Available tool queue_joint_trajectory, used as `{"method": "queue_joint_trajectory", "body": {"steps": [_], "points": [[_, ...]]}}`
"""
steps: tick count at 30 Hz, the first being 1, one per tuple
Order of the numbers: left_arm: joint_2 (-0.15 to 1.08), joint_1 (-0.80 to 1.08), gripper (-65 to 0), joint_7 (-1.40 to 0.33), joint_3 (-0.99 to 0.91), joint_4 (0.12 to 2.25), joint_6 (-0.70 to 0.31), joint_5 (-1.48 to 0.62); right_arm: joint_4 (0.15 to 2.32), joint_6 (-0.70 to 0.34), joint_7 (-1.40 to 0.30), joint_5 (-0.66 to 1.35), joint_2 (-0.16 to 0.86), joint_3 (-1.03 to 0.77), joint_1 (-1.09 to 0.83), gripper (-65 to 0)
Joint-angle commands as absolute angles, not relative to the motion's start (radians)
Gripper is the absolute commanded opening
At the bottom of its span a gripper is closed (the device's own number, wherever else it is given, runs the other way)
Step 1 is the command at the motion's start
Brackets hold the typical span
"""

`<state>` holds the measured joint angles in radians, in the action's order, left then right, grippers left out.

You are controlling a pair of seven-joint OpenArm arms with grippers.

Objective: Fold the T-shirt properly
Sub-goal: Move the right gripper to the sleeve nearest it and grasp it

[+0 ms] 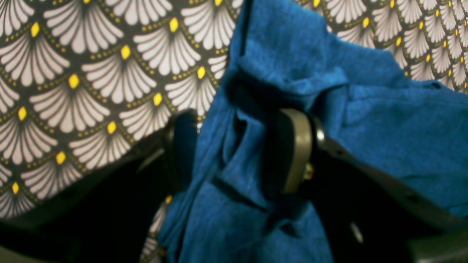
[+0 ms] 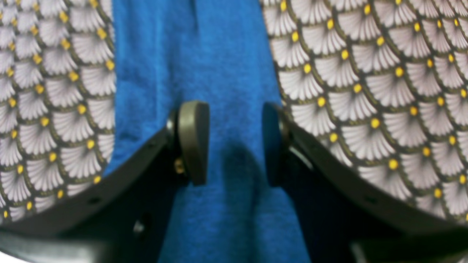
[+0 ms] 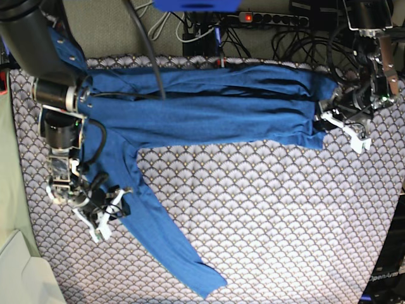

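The blue T-shirt (image 3: 209, 107) lies spread on the patterned table, its body across the far side and one long sleeve (image 3: 161, 240) running toward the near edge. In the base view, my left gripper (image 1: 237, 149) is at the shirt's right end (image 3: 329, 120). Its jaws stand partly open around a loose bunch of blue fabric (image 1: 384, 109). My right gripper (image 2: 236, 142) is open just above the sleeve (image 2: 219, 54), which lies flat under it. In the base view it sits at the sleeve's upper part (image 3: 107, 215).
The tablecloth (image 3: 285, 215) has a grey fan pattern with yellow dots. A power strip and tangled cables (image 3: 266, 19) lie behind the table's far edge. A pale surface (image 3: 19, 272) lies past the table's left corner.
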<state>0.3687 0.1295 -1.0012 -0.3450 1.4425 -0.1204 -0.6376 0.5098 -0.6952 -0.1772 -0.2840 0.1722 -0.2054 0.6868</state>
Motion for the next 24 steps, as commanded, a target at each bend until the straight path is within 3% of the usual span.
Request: {"method": "queue_joint_trajectory", "body": {"steps": [1, 8, 22, 24], "points": [[0.381, 0.130, -31.3, -1.029, -0.348, 1.446, -0.107, -0.622, 0.513, -0.698, -0.143, -0.271, 0.193, -0.208, 0.722, -40.2], [0.378, 0.131, -31.3, -1.029, -0.348, 1.445, -0.107, -0.622, 0.463, -0.613, -0.062, -0.271, 0.208, -0.206, 0.720, -40.2], [0.377, 0.131, -31.3, -1.029, -0.348, 1.440, -0.107, -0.622, 0.400, -0.610, -0.041, -0.271, 0.199, -0.200, 0.676, -40.5], [0.377, 0.131, -31.3, -1.029, -0.348, 1.440, -0.107, -0.622, 0.395, -0.610, -0.041, -0.271, 0.199, -0.200, 0.676, -43.5]]}}
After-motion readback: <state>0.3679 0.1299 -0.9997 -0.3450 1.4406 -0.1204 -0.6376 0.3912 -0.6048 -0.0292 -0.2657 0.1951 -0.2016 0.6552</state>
